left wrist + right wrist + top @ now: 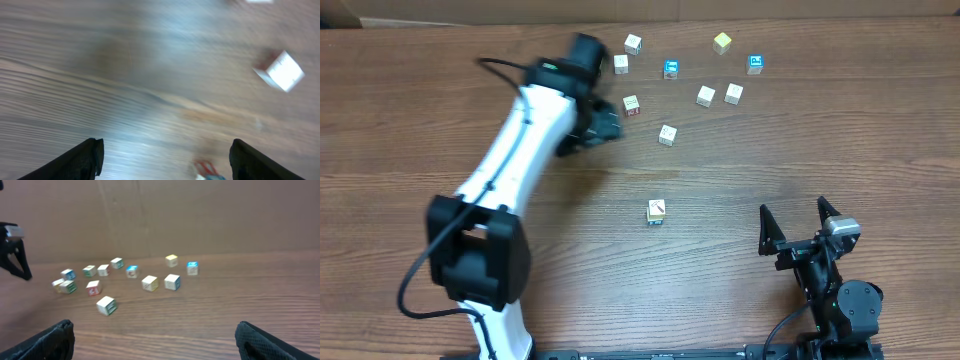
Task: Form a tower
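Tower point(656, 211) — pale stacked cubes, red-marked top, teal below — left pincer point(165, 150) and right pincer point(793, 210) agape, empty.

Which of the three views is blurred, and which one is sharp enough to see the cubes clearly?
Overhead view: sharp and evenly lit, the tower and the loose cubes have crisp edges. Left wrist view: heavy blur, the grain of the table is smeared and a white cube is streaked. Right wrist view: slightly soft, the cubes distinct, the near fingers dark and unfocused.
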Controlling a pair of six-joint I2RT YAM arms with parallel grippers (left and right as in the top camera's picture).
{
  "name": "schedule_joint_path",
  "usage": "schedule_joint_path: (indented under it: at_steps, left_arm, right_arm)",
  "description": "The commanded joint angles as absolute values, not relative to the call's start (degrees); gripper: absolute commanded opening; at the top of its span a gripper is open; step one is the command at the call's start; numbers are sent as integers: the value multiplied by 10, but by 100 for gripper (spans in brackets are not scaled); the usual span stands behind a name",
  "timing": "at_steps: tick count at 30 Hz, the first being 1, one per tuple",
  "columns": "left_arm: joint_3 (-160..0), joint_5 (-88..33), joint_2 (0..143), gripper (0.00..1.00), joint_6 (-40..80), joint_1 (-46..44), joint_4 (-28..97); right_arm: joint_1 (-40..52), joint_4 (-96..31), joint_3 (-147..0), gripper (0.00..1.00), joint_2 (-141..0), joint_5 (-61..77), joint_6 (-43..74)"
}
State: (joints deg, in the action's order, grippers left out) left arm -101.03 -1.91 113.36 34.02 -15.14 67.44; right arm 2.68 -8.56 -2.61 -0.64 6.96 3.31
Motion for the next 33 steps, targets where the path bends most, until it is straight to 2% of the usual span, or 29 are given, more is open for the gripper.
schedule_joint_path:
  at_steps: [1, 7, 12, 13, 14, 15, 16, 25, 27, 28, 29, 31, 32, 33]
  left_arm:
    - [-1023, -20, 1121, 77, 295, -79, 693]
    - [-1023, -22, 1121, 77, 291, 45, 699]
    - [-1023, -21, 1121, 79, 291, 103, 669]
    - [-1023, -22, 1121, 80, 291, 110, 667]
    - [-1023, -22, 1121, 85, 291, 117, 666]
    - [-1023, -22, 1121, 96, 291, 124, 667]
    - [-1023, -22, 1121, 100, 291, 128, 667]
    - [-1023, -20, 1121, 99, 291, 131, 666]
    - [-1023, -19, 1121, 100, 291, 131, 666]
    - [-1023, -19, 1121, 99, 291, 131, 666]
    - [-1023, -19, 1121, 100, 291, 131, 666]
    - [-1023, -19, 1121, 100, 291, 131, 666]
    - [-1023, -19, 1121, 100, 291, 131, 666]
    - [-1023, -19, 1121, 99, 291, 131, 666]
  right_arm:
    - [30, -56, -38, 100, -3, 112, 82]
    - [29, -41, -99, 100, -33, 115, 123]
    - [29, -132, -263, 100, -171, 111, 122]
    - [29, -162, -310, 100, -211, 111, 122]
    - [29, -198, -362, 100, -255, 111, 122]
    - [29, -230, -406, 100, -291, 112, 122]
    - [29, -270, -457, 100, -331, 113, 122]
    - [29, -715, -915, 100, -695, 140, 123]
    - [29, -736, -954, 100, -746, 183, 123]
    - [29, -738, -964, 100, -791, 275, 123]
    - [30, -737, -964, 91, -806, 315, 122]
    - [39, -746, -963, 63, -834, 331, 122]
    - [50, -755, -962, 57, -844, 311, 122]
    - [65, -764, -957, 55, -853, 285, 123]
